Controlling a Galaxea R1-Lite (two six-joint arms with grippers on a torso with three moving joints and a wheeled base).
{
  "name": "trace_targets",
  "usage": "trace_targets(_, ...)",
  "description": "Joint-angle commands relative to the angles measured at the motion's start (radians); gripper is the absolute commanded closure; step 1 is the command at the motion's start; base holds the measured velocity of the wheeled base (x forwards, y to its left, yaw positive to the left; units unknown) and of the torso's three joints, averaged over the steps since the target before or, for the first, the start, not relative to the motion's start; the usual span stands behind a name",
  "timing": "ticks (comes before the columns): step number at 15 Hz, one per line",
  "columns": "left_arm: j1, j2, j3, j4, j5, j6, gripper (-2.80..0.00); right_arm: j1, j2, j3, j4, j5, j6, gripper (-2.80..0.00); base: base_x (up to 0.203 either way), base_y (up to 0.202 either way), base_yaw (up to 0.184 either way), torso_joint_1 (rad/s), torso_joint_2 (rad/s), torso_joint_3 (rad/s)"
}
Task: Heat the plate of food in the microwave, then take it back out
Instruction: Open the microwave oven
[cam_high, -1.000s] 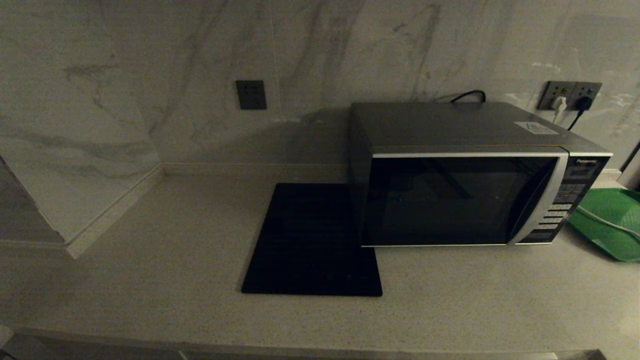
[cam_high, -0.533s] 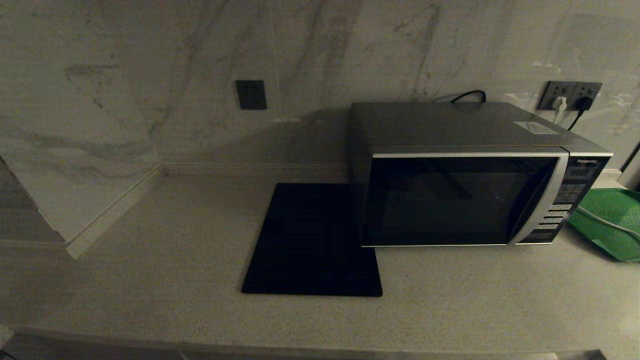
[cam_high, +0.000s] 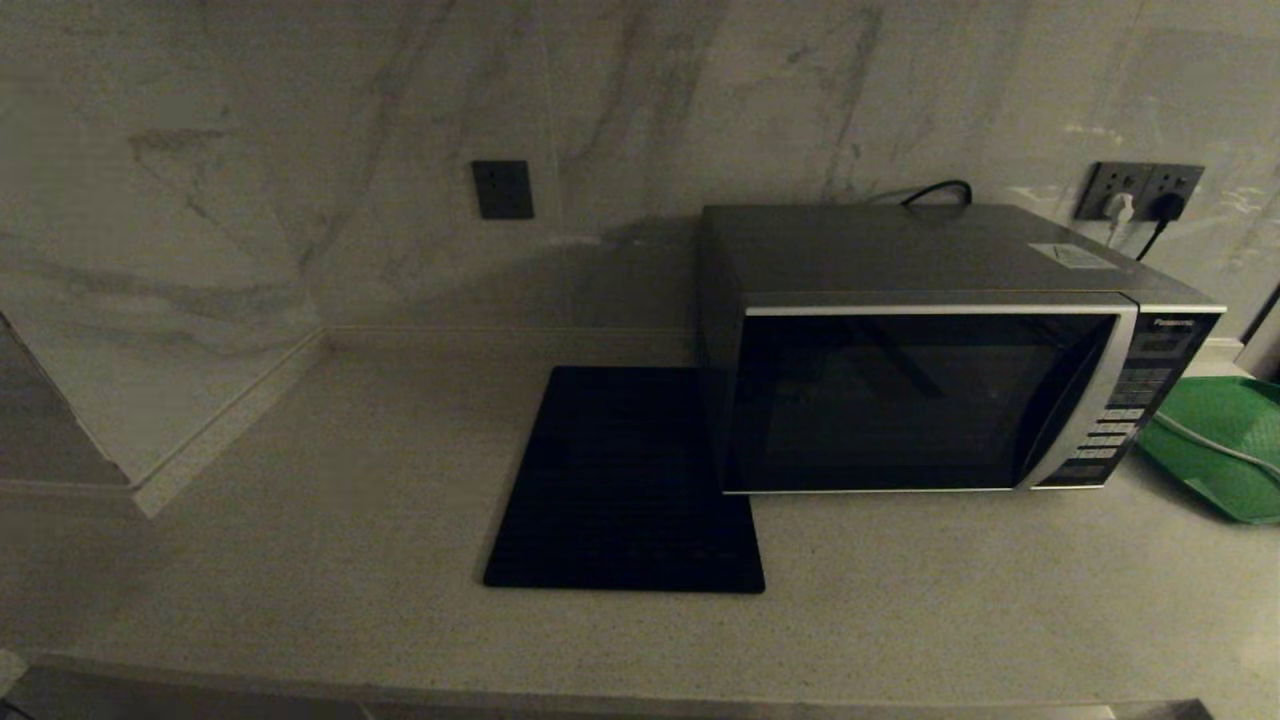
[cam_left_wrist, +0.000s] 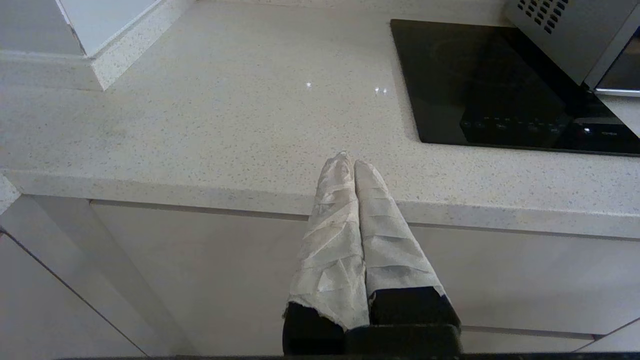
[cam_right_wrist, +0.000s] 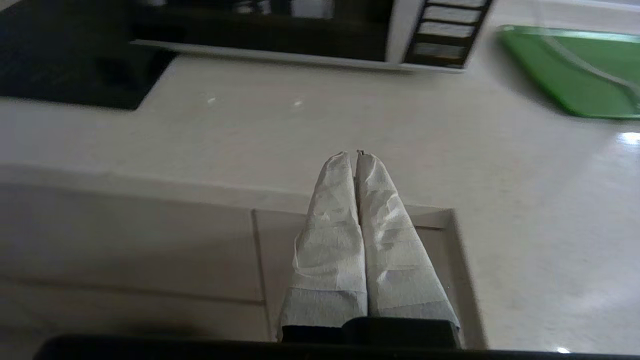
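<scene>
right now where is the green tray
In the head view the flat green plastic tray lies on the pale stone counter at the far right, just right of the boxy silver-grey microwave, with a pale cord across it.

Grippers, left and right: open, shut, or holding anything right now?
Left gripper: shut, holding nothing, out in front of the counter edge.
Right gripper: shut, holding nothing, also at the counter edge.
</scene>
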Motion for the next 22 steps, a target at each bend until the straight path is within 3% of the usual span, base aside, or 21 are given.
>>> trace_targets(1, 0.000, 0.000, 0.000, 0.000, 0.000, -0.001, 0.00, 0.000, 0.001, 0.004, 0.016, 0.013, 0.000, 0.00, 0.000, 0.000, 0.000, 0.000, 0.00, 0.000)
trace_targets(12, 0.000, 0.000, 0.000, 0.000, 0.000, -0.001, 0.00, 0.000, 0.001, 0.004, 0.044, -0.018, 0.116, 0.00, 0.000, 0.000, 0.000, 0.000, 0.00, 0.000)
trace_targets(22, 0.000, 0.000, 0.000, 0.000, 0.000, -0.001, 0.00, 0.000, 0.001, 0.004, 0.045, -0.019, 0.116, 0.00, 0.000, 0.000, 0.000, 0.000, 0.00, 0.000)
